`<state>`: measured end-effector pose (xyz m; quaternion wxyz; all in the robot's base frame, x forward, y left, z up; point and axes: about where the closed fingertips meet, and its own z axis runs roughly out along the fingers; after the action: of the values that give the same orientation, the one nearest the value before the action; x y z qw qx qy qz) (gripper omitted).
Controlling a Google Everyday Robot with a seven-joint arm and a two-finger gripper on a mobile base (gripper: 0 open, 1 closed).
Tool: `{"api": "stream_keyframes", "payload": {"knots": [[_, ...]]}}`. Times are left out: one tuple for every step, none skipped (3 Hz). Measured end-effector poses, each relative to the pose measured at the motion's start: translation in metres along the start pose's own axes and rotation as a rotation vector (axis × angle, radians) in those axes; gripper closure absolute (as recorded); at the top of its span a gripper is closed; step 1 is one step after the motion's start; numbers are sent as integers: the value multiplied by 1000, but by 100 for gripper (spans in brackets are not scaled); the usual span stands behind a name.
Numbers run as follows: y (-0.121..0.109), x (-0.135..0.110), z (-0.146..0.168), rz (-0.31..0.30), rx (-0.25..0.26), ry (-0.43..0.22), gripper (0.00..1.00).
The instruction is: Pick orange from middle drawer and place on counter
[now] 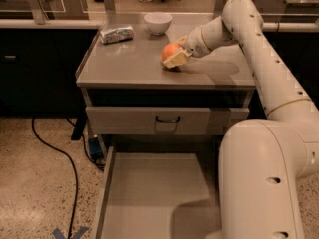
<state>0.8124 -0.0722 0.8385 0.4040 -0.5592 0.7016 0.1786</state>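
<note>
Well to the left of the end effector (172, 57), toward the back of the table (127, 63), lies a crumpled foil packet (117, 34). Behind the end effector and a little to its left stands a white bowl (158, 23). The orange (169, 50) sits between the pale fingers (178, 59), so the end effector is clenched on the fruit. The fruit is very low over the table, near the middle; I cannot tell if it already touches.

I think the step now is the putting down. To do it well, the fruit should first rest with its weight on the surface. Then the fingers should open slowly and evenly, so that they give no push to a round thing which rolls easily. After that, the end effector is better lifted straight up, not swept to the left where the bowl is.

Far below and in front of the end effector, the middle drawer (154, 188) stands pulled out, and its floor is bare.
</note>
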Motion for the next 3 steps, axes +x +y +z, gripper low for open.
{"api": "stream_keyframes", "payload": {"knots": [[0,0,0,0,0,0,86],[0,0,0,0,0,0,63],[0,0,0,0,0,0,41]]}}
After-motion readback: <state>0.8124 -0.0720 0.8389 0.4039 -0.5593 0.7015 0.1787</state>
